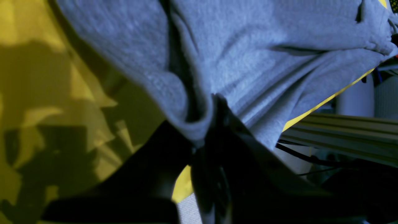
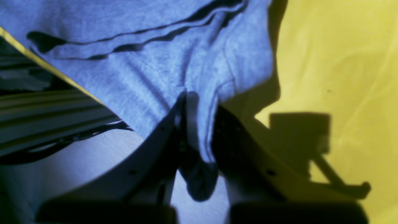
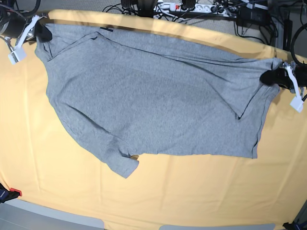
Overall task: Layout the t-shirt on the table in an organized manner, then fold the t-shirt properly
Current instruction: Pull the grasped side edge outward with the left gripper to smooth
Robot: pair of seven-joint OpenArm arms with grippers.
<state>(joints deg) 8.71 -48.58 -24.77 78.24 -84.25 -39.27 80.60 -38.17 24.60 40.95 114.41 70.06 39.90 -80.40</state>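
Note:
The heather-grey t-shirt point(image 3: 153, 100) lies plain side up across the far half of the table point(image 3: 192, 191), stretched wide between my two grippers. One sleeve point(image 3: 122, 165) points toward the near edge. At the far left corner my right gripper point(image 3: 43, 32) is shut on the shirt's edge; the right wrist view shows fabric point(image 2: 155, 62) pinched between its fingers point(image 2: 199, 124). At the right, my left gripper point(image 3: 269, 76) is shut on the shirt's other end. The left wrist view shows the cloth point(image 1: 248, 56) bunched into its closed fingers point(image 1: 205, 137).
Cables and a power strip point(image 3: 192, 7) run along behind the table's far edge. An aluminium rail point(image 1: 342, 130) point(image 2: 46, 112) shows beyond that edge in both wrist views. A red-tipped clamp point(image 3: 12, 193) sits at the near left corner.

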